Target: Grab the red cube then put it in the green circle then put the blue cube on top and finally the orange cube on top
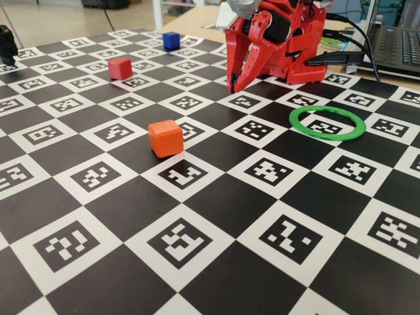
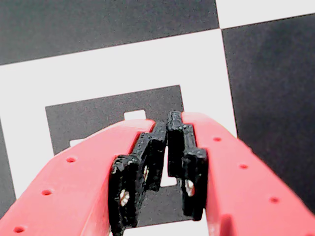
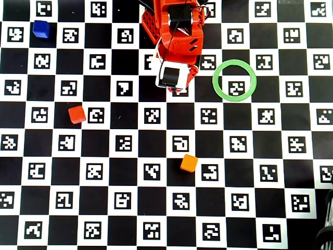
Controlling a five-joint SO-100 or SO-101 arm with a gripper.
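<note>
My red gripper hangs tip-down just above the checkered board near the arm's base, shut and empty. In the wrist view its black pads meet over a white square's marker. The red cube sits far to the left of the gripper, and shows at mid-left in the overhead view. The blue cube rests at the back, top left from overhead. The orange cube stands nearer the front. The green circle lies flat and empty to the right of the gripper.
The arm's base stands at the board's back edge. A laptop and black cables lie behind it on the right. A dark object sits at the far left edge.
</note>
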